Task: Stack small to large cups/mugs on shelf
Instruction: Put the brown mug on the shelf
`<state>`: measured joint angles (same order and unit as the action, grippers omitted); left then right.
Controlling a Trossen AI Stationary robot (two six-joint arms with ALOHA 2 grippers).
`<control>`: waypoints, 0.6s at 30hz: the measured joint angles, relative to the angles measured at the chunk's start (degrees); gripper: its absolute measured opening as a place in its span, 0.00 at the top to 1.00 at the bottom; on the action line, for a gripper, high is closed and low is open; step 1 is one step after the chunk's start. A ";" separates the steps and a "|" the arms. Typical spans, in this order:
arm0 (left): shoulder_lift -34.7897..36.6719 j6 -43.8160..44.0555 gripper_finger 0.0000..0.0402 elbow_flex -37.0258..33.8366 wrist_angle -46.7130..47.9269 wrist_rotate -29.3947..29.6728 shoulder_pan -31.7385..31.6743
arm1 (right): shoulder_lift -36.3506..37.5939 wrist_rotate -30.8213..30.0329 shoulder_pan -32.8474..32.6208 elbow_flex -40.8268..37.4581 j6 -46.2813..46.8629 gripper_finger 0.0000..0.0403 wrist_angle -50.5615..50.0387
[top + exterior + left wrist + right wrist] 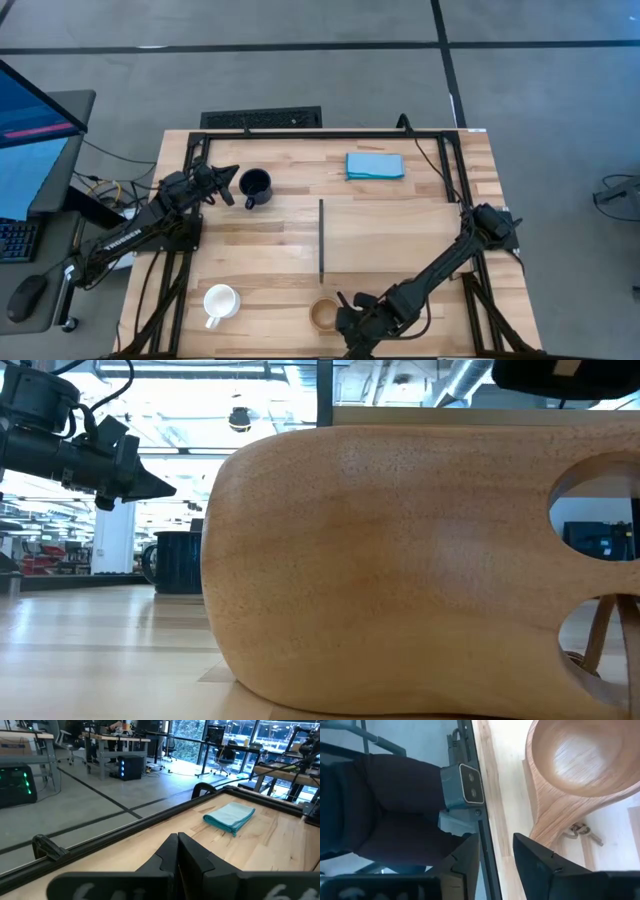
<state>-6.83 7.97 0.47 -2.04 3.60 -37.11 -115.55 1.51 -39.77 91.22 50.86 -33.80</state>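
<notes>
Wood cup [325,314] sits upright at the surface's near edge, just beside my right gripper [496,851], which is half open, holding nothing. Looks light, stiff, smooth; I'd judge the pointed handle the surest hold. Left gripper [227,186] closed, empty, by the black mug [256,186].

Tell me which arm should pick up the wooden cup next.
Right. The right tool sits open at the near table edge, right beside the wooden cup, whose handle shows just past its fingers in the right wrist view. The left tool is shut, far across the table by the black mug.
</notes>
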 joint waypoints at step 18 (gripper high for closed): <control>0.00 0.02 1.00 0.00 0.00 0.00 -0.01 | 0.04 0.13 0.32 0.00 10.64 0.39 3.20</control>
<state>-6.83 7.99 0.47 -2.04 3.60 -37.12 -115.50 1.65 -39.45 91.22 61.50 -30.60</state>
